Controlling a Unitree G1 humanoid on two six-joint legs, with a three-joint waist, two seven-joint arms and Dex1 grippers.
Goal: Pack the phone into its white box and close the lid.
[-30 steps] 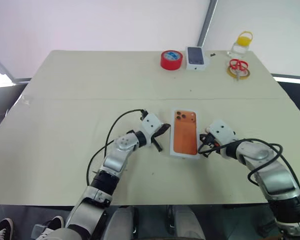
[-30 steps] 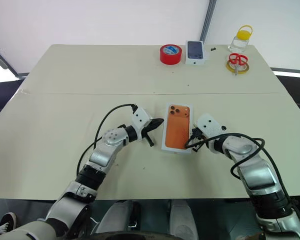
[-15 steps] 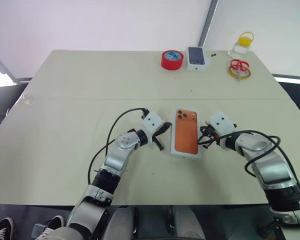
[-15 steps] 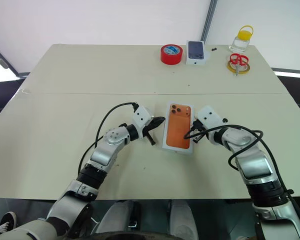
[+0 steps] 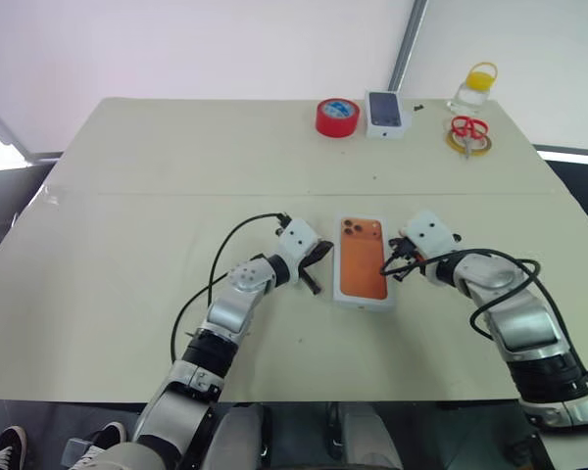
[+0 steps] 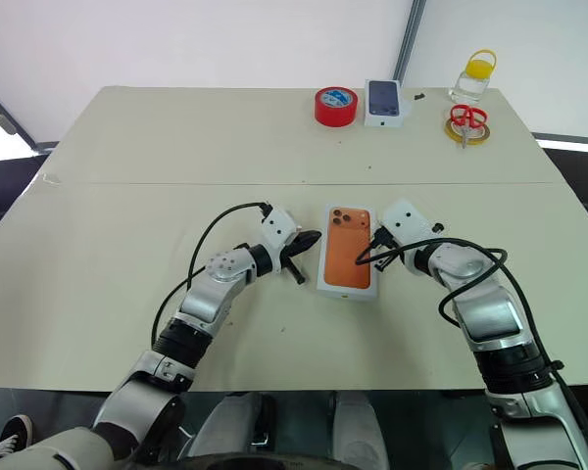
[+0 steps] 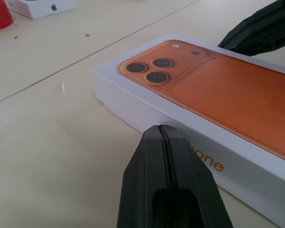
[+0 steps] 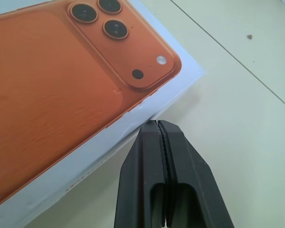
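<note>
One white box (image 5: 363, 262) lies flat on the counter (image 5: 127, 225), near the middle of its width and toward the near edge. Its top face shows an orange phone picture with three camera lenses, and the left wrist view shows orange lettering on its side wall. Whether the phone itself lies inside cannot be told.

Along the far edge, toward the far right corner, stand one red tape roll (image 5: 336, 117), one small white box (image 5: 384, 113) printed with a dark phone, one pair of red-handled scissors (image 5: 466, 132) lying on a yellow ring, and one clear bottle with a yellow cap (image 5: 471, 86).

The head views show the whole counter and both arms; the wrist views show the box up close.

The left gripper (image 7: 164, 135) has its jaws pressed fully together, holding nothing, the tip right at the box's left side wall. The right gripper (image 8: 157, 129) likewise has its jaws closed tight and empty, the tip at the box's right edge near the lens corner.
</note>
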